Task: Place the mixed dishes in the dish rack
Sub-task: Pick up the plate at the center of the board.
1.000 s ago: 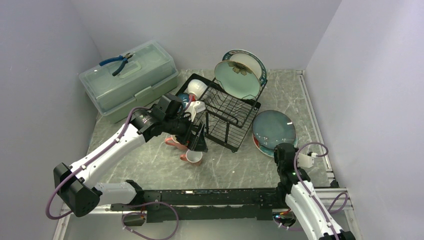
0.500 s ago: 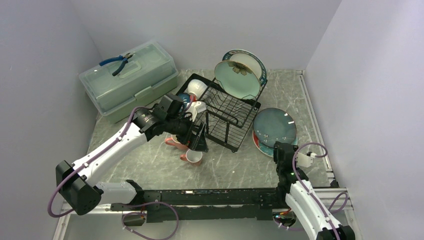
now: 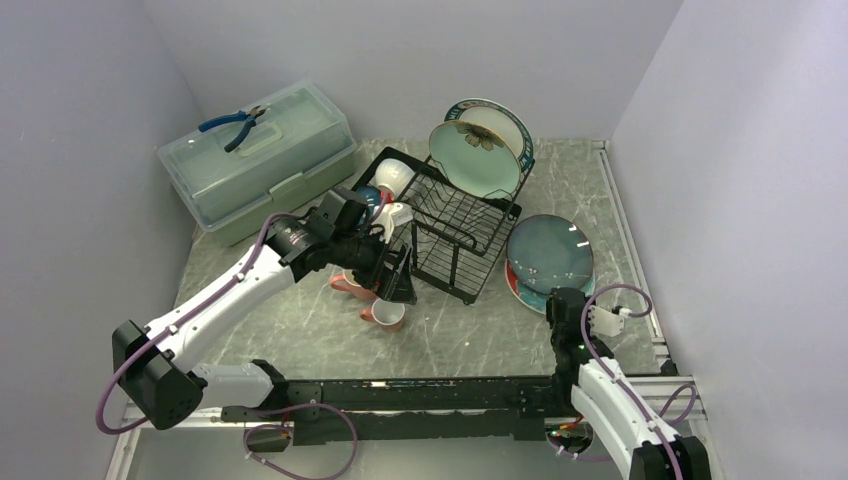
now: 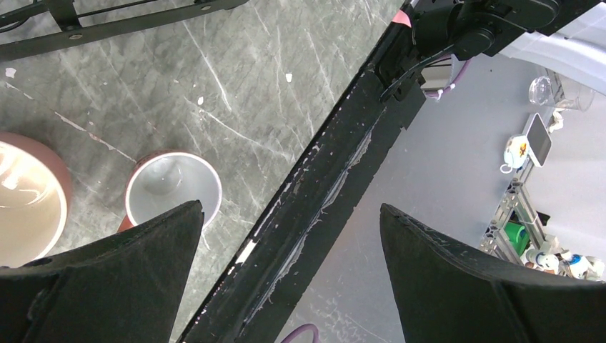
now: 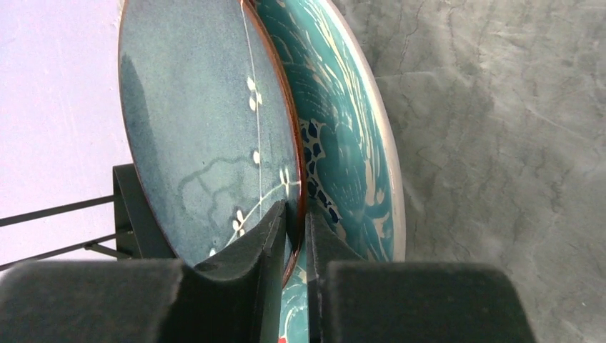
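The left arm (image 3: 230,290) stretches from lower left to the frame's centre, and the left gripper (image 4: 289,211) points down with its jaws spread wide. At lower right, the right arm (image 3: 600,385) is folded short, and the right gripper (image 5: 295,214) is pinched on the rim of the teal plate (image 5: 207,128).

Worktop (image 3: 330,335): grey-green marbled surface, pale veins, scattered white flecks. Plain pale lavender-grey walls close three sides: back wall (image 3: 400,60), left wall (image 3: 80,180), right wall (image 3: 740,200). Metal rail (image 3: 622,215) along worktop's right edge. Light soft, even; shadows faint. Left wrist view: beyond worktop's near edge, smooth grey floor (image 4: 457,179); cluttered shelving (image 4: 514,214) far off, too small to read.
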You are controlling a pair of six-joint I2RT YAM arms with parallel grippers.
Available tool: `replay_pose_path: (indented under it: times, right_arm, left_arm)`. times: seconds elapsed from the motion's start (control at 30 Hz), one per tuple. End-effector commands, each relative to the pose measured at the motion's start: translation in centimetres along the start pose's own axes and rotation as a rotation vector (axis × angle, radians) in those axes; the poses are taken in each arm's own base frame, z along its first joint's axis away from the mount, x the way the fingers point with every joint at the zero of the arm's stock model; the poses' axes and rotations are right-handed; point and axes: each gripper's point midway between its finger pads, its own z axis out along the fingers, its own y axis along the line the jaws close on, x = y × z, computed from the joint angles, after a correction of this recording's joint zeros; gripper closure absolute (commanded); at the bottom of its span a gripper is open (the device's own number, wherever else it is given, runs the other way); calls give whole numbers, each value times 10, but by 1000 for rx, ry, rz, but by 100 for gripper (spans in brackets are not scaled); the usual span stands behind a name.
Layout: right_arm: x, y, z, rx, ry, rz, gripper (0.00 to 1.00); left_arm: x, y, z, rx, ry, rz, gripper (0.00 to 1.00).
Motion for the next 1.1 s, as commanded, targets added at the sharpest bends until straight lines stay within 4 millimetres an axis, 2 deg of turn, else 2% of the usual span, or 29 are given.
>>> replay_pose_path:
  times: [0.0,0.1,0.37,0.43,1.07]
  right_arm:
    - [2,-40,5,48,-8,-37,90]
    - [0,-33,4,24,-12,-38,100]
    - [-12,-7,-11,-41,-29,-44,100]
    - [-18,8,-19,-76,-34,-40,100]
    - [-68,52,-81,-167,-110,-79,100]
  left_arm:
    - [-5,-1,-1,-3,-12,27,0]
    - [-5,-1,-1,-4,-13,29,0]
    - [-7,-3,-4,-5,-23,32,1]
    - [-8,-3,-5,-5,-27,32,1]
    - [-20,-12,-12,13,-72,56,1]
